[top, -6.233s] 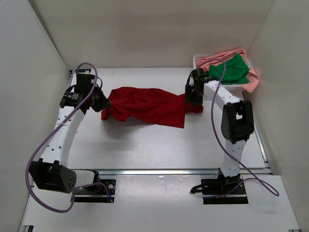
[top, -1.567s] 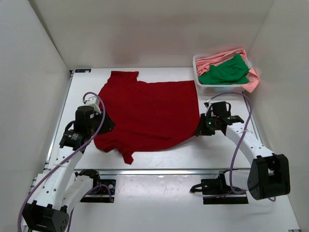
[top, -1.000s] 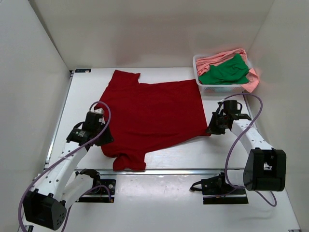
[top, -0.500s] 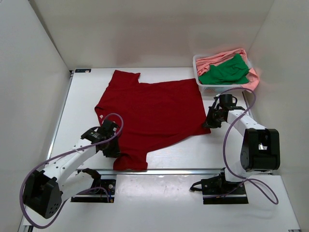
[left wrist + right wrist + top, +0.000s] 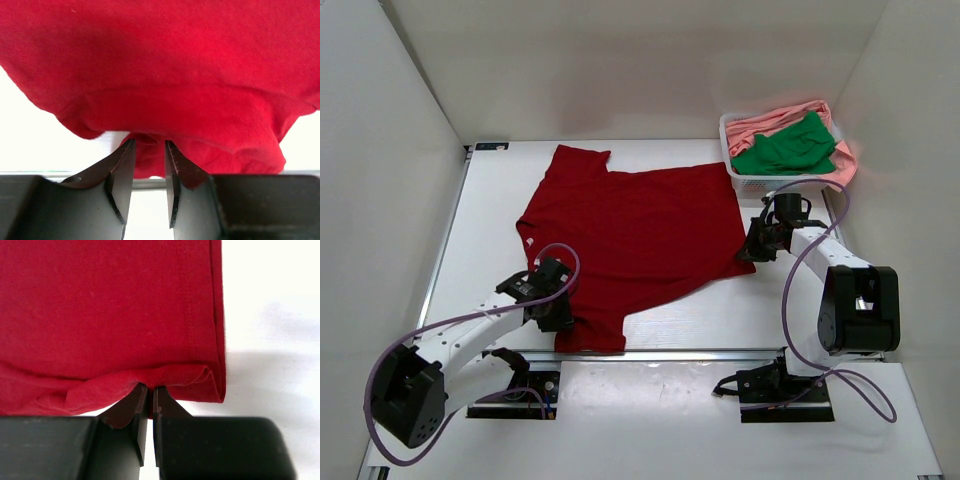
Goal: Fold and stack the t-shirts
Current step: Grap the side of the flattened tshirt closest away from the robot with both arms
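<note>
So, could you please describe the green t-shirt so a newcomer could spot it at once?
At the far right corner of the table stands a white basket. The green t-shirt lies crumpled on top inside it, over a pink shirt spilling past the rim. It is the only green thing; the dark red shirt lies spread on the table.

Looks down and forward from high above and behind the arm bases (image 5: 775, 388) in the top view, far enough back to hold the whole tabletop (image 5: 720, 310). Rides just behind the left hand (image 5: 149, 145), facing out past it, very near a rumpled edge of the dark red t-shirt (image 5: 165, 75). Rides likewise behind the right hand (image 5: 150, 388), very near a hemmed corner. Shares with the overhead view just those two shirt edges, near-left and right.
</note>
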Tool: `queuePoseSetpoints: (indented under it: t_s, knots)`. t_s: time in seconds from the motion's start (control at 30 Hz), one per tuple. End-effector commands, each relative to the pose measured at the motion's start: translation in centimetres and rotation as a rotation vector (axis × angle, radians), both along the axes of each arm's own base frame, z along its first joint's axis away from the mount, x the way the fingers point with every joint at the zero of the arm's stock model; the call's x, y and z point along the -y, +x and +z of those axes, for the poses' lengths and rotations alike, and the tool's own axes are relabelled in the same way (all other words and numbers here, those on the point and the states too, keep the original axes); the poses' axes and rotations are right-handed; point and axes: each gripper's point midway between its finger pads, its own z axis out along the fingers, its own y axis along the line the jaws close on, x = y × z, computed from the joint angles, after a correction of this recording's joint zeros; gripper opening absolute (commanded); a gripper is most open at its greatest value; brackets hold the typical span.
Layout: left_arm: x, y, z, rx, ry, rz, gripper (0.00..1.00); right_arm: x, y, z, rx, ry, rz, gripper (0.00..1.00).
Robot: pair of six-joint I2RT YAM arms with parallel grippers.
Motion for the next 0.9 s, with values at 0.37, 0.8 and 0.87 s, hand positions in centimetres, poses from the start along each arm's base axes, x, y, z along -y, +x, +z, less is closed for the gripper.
queuePoseSetpoints:
  t_s: [0.37,0.8,0.87]
  knots:
    - [-1.0,0.0,-2.5,0.007,0.139,0.038,0.44,-0.2,1.8,1.6,0.103,0.027,0.041,0.0]
    - [-1.6,2.6,7.4,0.044,0.189,0.12,0.0,-2.3,-1.7,3.4,0.037,0.146,0.032,0.0]
    - [-1.8,1.1,8.6,-0.012,0.19,0.109,0.0,-2.6,-4.0,3.1,-0.008,0.141,0.024,0.0]
